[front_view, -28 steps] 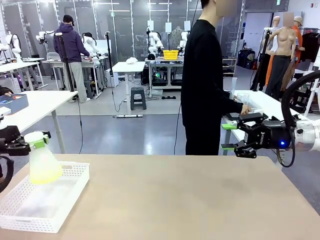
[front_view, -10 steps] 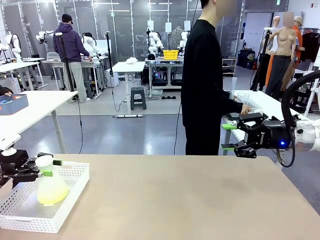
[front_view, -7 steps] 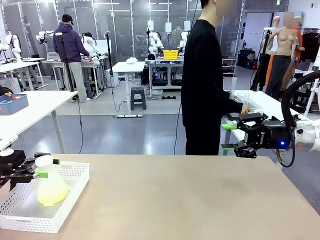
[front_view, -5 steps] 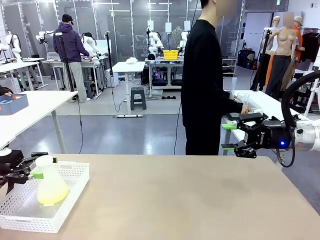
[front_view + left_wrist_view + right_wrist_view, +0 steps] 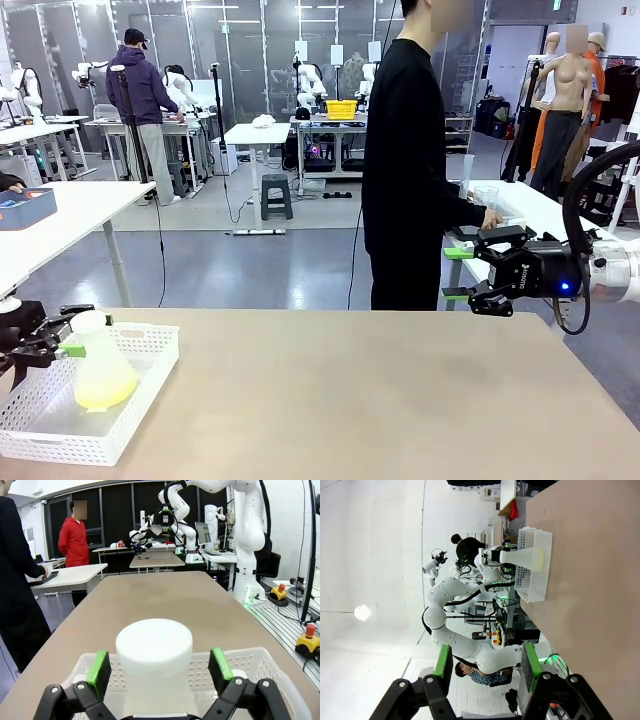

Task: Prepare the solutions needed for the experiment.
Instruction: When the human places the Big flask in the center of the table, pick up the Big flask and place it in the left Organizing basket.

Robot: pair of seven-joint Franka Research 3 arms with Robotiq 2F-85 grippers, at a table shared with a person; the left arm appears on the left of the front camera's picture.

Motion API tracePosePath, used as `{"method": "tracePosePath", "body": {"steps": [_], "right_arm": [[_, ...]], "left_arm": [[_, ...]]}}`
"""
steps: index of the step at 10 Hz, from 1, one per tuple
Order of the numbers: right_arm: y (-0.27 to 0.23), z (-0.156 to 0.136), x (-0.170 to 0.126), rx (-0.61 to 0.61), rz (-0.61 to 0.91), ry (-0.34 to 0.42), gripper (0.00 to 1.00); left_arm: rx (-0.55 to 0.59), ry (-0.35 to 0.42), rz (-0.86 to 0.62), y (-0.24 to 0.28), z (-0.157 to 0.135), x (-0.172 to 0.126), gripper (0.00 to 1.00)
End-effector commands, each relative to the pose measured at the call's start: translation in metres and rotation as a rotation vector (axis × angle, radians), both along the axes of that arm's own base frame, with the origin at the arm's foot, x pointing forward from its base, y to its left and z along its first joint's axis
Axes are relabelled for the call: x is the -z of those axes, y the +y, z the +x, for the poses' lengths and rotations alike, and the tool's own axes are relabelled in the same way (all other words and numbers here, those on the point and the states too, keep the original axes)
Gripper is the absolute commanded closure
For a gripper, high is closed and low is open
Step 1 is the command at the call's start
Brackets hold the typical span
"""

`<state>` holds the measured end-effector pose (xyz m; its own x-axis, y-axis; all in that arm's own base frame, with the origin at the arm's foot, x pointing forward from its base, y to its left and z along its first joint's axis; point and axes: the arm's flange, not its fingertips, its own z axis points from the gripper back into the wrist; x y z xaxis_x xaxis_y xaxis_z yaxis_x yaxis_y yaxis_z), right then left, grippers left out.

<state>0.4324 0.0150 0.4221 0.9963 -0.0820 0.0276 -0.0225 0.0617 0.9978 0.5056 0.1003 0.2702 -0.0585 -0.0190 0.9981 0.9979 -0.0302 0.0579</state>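
Observation:
A frosted conical flask [image 5: 100, 372] with a white cap [image 5: 88, 321] stands upright in the white perforated tray [image 5: 150, 338] at the table's left end. A shallow layer of pale yellow-green solution [image 5: 101, 397] lies in its bottom. My left gripper [image 5: 74, 331] is open, and its green pads [image 5: 99, 666] stand on either side of the cap [image 5: 154, 645] with a gap on each side. My right gripper [image 5: 458, 273] hangs open over the far right edge of the table with nothing in it. In the right wrist view the gripper [image 5: 486, 662] faces the distant tray [image 5: 536, 575] and flask [image 5: 524, 556].
A person in black [image 5: 405, 160] stands at the far side, with one hand on a neighbouring white table [image 5: 520, 215]. The tan tabletop [image 5: 380, 400] stretches bare from the tray to the right edge.
My left gripper has lowered the flask into the tray, opened off its neck and drawn back a little to the left. The flask stays upright. The right arm has not moved.

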Motion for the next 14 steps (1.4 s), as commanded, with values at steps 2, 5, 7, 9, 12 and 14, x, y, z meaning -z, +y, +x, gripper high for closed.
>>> {"method": "tracePosePath", "body": {"steps": [2, 5, 7, 9, 12, 14], "right_arm": [[0.0, 0.0, -0.001, -0.001, 0.006, -0.009, 0.3], [0.0, 0.0, -0.001, -0.001, 0.006, -0.009, 0.3], [0.0, 0.0, -0.001, -0.001, 0.006, -0.009, 0.3], [0.0, 0.0, -0.001, -0.001, 0.006, -0.009, 0.3], [0.0, 0.0, -0.001, -0.001, 0.006, -0.009, 0.3], [0.0, 0.0, -0.001, -0.001, 0.006, -0.009, 0.3]], "left_arm": [[0.01, -0.007, 0.006, -0.001, -0.001, -0.003, 0.0], [0.01, -0.007, 0.006, -0.001, -0.001, -0.003, 0.0], [0.01, -0.007, 0.006, -0.001, -0.001, -0.003, 0.0], [0.01, -0.007, 0.006, -0.001, -0.001, -0.003, 0.0], [0.01, -0.007, 0.006, -0.001, -0.001, -0.003, 0.0], [-0.002, 0.006, 0.007, 0.012, -0.002, 0.0, 0.0]]}}
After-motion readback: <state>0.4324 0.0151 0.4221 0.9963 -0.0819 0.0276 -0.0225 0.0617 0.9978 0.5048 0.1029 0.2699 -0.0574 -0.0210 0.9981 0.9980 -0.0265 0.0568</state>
